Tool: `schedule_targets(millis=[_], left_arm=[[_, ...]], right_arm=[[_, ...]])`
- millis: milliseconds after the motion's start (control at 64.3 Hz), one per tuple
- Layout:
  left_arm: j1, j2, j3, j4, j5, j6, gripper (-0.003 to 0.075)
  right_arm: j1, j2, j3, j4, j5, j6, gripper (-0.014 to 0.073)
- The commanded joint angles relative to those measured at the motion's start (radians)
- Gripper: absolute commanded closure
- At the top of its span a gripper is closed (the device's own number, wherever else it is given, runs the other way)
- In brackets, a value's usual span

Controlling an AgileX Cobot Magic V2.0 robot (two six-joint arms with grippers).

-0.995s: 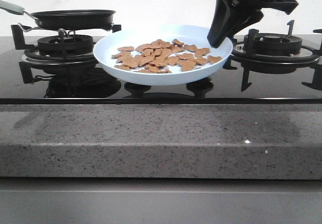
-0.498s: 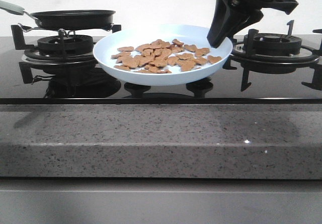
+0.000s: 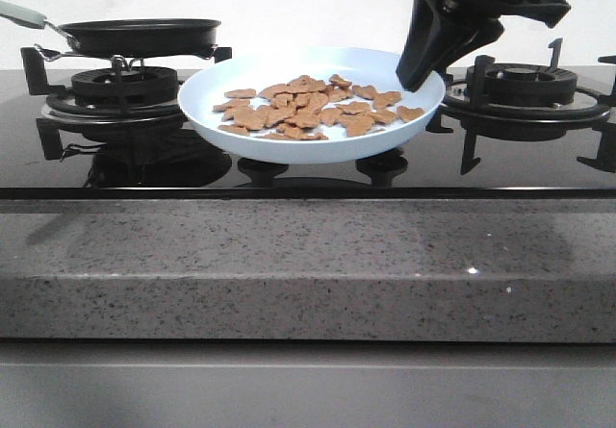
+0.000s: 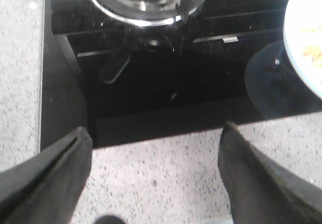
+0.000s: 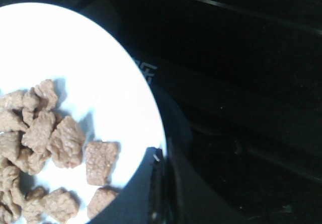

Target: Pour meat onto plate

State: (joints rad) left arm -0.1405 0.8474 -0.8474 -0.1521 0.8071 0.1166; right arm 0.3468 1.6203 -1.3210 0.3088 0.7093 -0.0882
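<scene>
The pale blue-white plate [image 3: 207,120] sits level over the black glass hob between the two burners. Many small orange-brown bits of meat [image 3: 313,109] lie spread across it. My right gripper [image 3: 416,80] comes down from above and is shut on the plate's right rim. In the right wrist view one dark finger lies over the rim and the other under it [image 5: 163,183], next to the plate [image 5: 75,48] and the meat [image 5: 60,141]. My left gripper [image 4: 156,133] hangs open over the speckled counter, holding nothing. The plate's edge [image 4: 297,38] shows off to one side.
A black frying pan [image 3: 140,36] with a pale green handle stands on the left burner [image 4: 146,2]. The right burner [image 3: 525,87] with its black grate lies just beyond the plate. A grey speckled stone counter [image 3: 308,264] runs along the front.
</scene>
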Motion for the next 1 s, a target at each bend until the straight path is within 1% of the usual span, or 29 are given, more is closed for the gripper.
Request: schedule_targets(millis=[0,280,420,529,638,793,980], left_arm=[[-0.007,-0.010,-0.023,-0.008,-0.042,-0.011,0.0210],[-0.007,-0.007,-0.023,-0.008,-0.040,-0.011,0.0210],[-0.007,-0.007,-0.023,-0.008,-0.045,-0.011,0.0210],[-0.007,-0.007,-0.023,-0.008,-0.047,-0.011,0.0210],[-0.007,-0.007,-0.023,-0.008,-0.047,-0.011,0.0210],[-0.007,-0.007,-0.023,-0.008,-0.047,-0.011,0.0210],[-0.007,-0.007,-0.023,-0.008,-0.047,-0.011,0.0210]], right_arm=[[-0.001,-0.041,-0.023,-0.005,-0.040,-0.010,0.0712],[-0.001,-0.044,-0.024,-0.005,-0.039,-0.010,0.0712],[-0.010,-0.044,-0.076,-0.006,-0.013,-0.010,0.0712],[-0.035,-0.027,-0.152,-0.005,0.015,-0.010,0.0712],[-0.075,0.022,-0.269,0.003,0.083,-0.010,0.0712],[-0.133,0.132,-0.427,0.029,0.170,-0.010,0.0712],[-0.166,0.274,-0.604,0.048,0.245,-0.010,0.0712]])
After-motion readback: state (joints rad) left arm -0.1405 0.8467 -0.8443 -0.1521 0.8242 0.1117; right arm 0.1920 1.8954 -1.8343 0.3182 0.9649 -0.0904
